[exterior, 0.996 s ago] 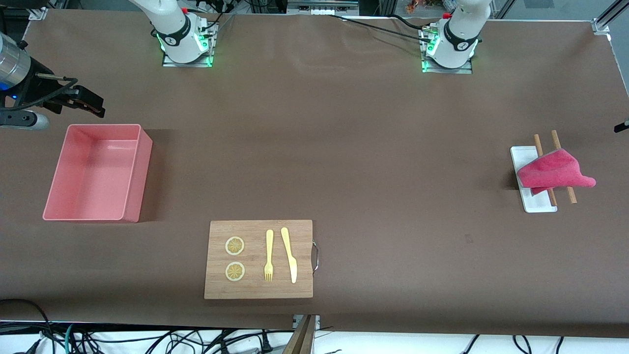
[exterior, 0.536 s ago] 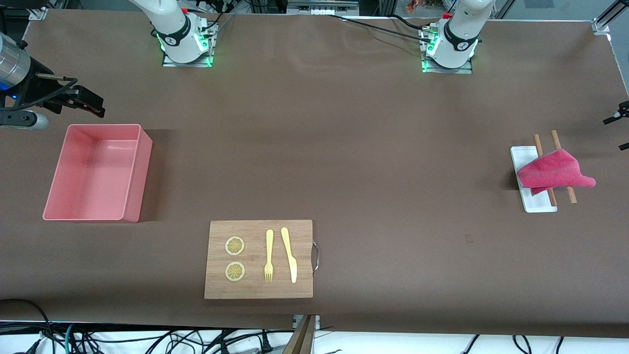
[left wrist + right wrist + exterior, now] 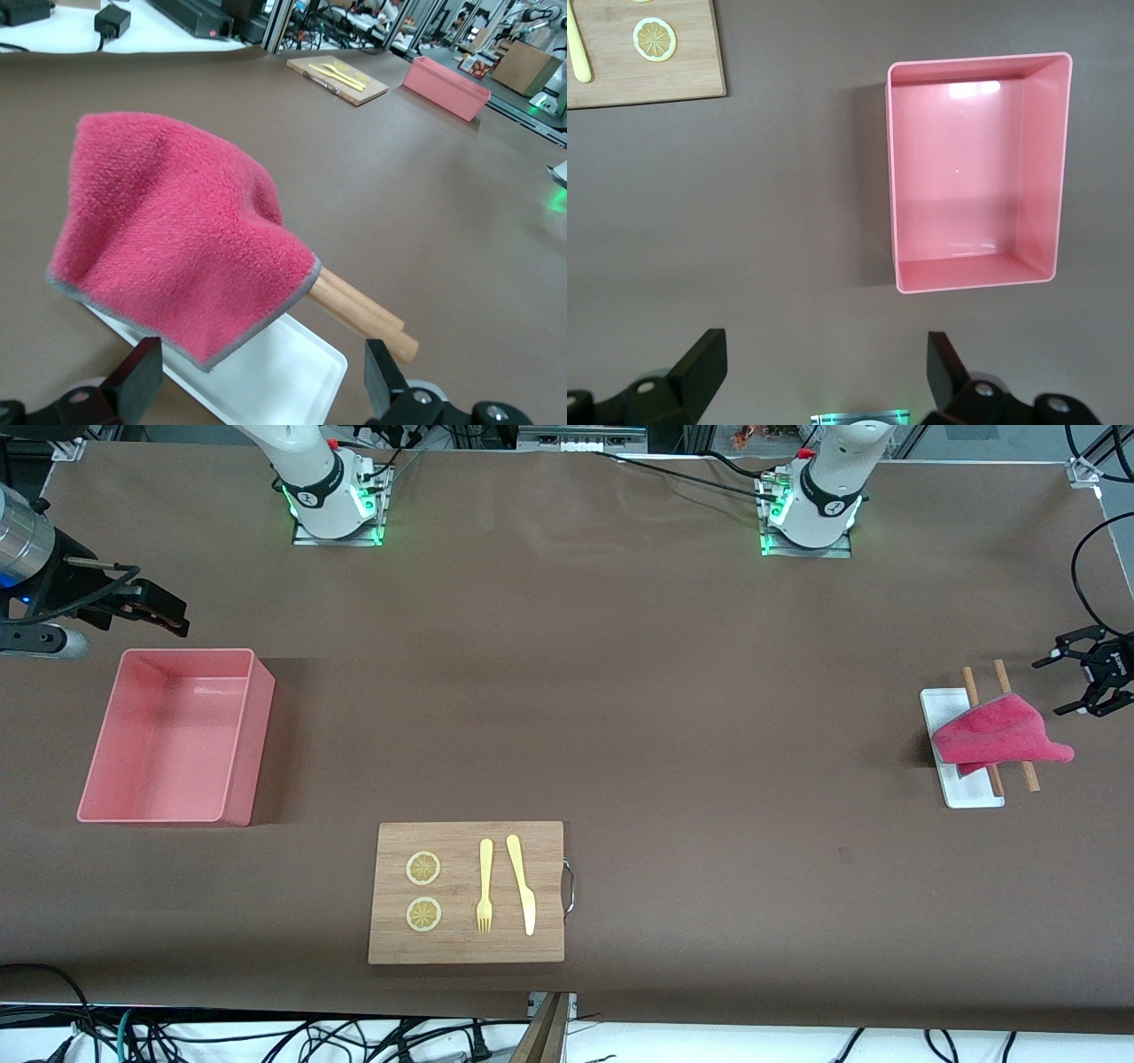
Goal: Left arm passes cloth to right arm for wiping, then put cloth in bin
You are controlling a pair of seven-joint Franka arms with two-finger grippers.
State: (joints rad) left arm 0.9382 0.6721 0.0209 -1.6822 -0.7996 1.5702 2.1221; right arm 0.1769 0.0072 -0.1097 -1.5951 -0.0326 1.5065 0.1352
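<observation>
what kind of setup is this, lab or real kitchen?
Likely a robotics lab: two bolted-down arm bases on a brown-covered table, loose cables along its edge, and staged props: cutting board, pink bin.

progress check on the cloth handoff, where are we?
Done: nothing yet. The cloth lies draped over two wooden sticks on the white tray. In hand: the left gripper, open, is beside the cloth. Left: grasp, handoff, wiping, drop-off. The right gripper waits open above the table beside the bin, which holds nothing.

Crimson cloth (image 3: pixel 173 235) draped over wooden sticks (image 3: pixel 359 312) on white tray (image 3: pixel 275 376).
</observation>
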